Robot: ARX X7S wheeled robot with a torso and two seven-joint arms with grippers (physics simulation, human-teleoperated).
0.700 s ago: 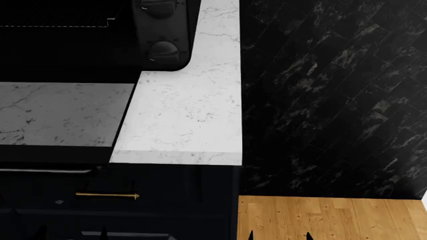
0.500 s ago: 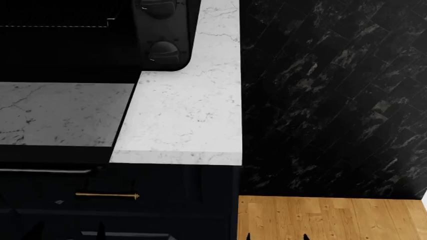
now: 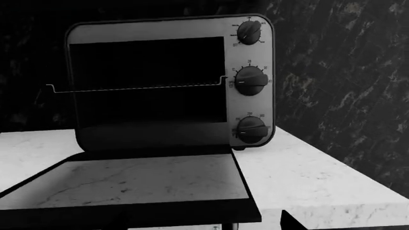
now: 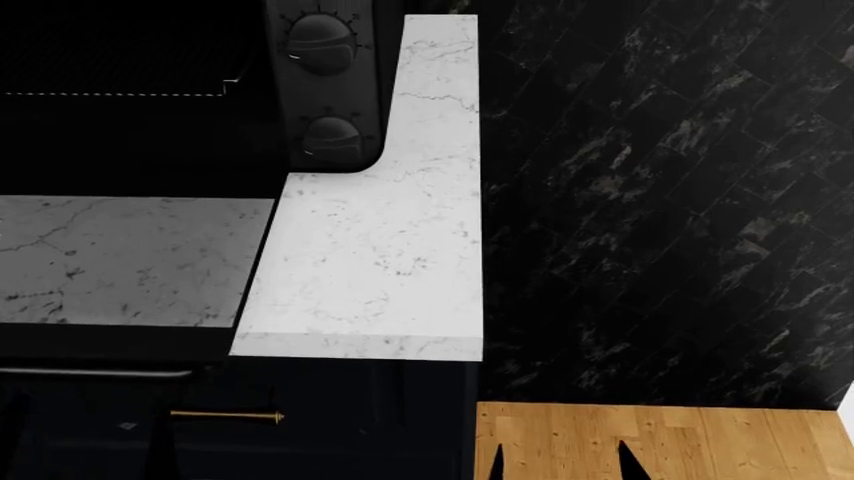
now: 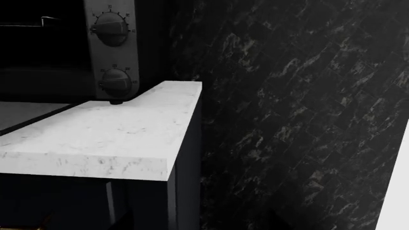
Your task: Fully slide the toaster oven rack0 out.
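Note:
The black toaster oven (image 3: 169,84) stands on the white marble counter with its glass door (image 3: 134,184) folded down flat. The rack0 (image 3: 137,87) shows as a thin wire edge across the dark cavity at mid height, sticking out past the oven front. It also shows in the head view (image 4: 120,94). My left gripper (image 4: 87,455) is low in front of the door edge; one fingertip (image 3: 289,223) shows, set wide, so the gripper looks open and empty. My right gripper (image 4: 558,465) is open and empty over the wood floor, right of the counter.
The marble counter (image 4: 374,250) ends at a front edge and a right edge beside a black marbled wall (image 4: 667,200). Dark cabinets with a brass drawer handle (image 4: 227,414) lie below. The door's bar handle (image 4: 94,372) juts forward. Wood floor (image 4: 694,440) is at lower right.
The head view has shifted, so the oven and counter sit lower in frame. The left fingertips have moved left; the right fingertips show slightly more. Neither gripper touches anything.

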